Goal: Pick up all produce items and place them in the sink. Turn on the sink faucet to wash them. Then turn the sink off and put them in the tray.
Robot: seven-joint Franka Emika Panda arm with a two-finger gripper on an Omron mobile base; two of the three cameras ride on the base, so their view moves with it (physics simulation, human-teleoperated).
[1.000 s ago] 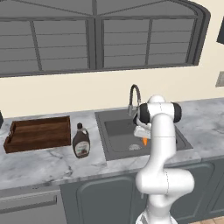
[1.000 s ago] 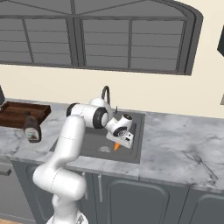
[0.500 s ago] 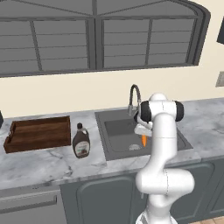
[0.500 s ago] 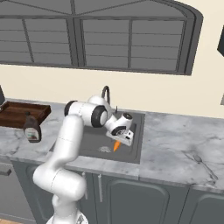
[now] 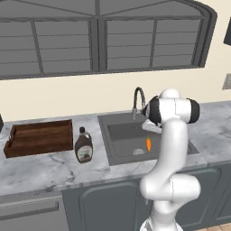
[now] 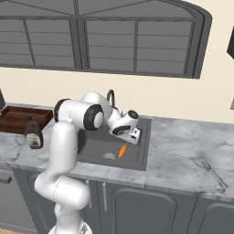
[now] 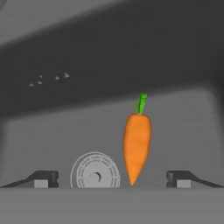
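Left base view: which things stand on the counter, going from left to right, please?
Wooden tray → syrup bottle → sink with the faucet behind it and the carrot lying inside near the drain.

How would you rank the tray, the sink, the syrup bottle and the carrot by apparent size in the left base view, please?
1. Sink, largest.
2. Tray, clearly narrower than the basin.
3. Syrup bottle.
4. Carrot, smallest, lying in the sink.
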